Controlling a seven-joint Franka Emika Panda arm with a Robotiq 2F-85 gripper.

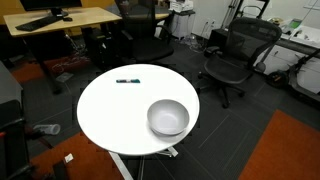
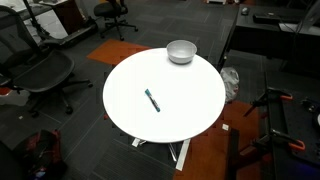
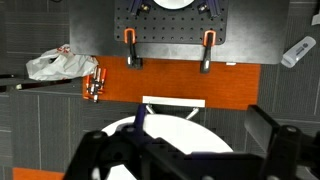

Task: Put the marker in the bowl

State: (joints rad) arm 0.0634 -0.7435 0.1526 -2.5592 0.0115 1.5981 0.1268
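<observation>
"Wrist view puts the gripper (image 3: 180, 155) along the bottom edge, with its dark fingers spread wide. I see nothing between them, so I'd call it empty."

"And the arm itself?"

"It isn't in either exterior view. Going by the wrist camera, I'd judge it hangs high and drawn back. It looks down past a patch of white onto the orange carpet (image 3: 170, 82), well apart from both things."

"Where's the marker, then?"

"In an exterior view the marker (image 1: 128, 81) lies flat on the round white table (image 1: 100, 115), toward 11 o'clock on the top. Nothing touches it. The bowl (image 1: 168, 117) stands upright near 4 o'clock, mouth up, well apart from the marker, and it looks empty."

"Why does that layout matter?"

"With bare tabletop all round the marker, the fingers have room to come straight down on either side of it. They'd need to turn across its length, and it's a thin stick, so it may roll if nudged. The bowl is wide and deep, so a drop from above should land inside. As I read it, the reach for the marker hasn't begun."
</observation>
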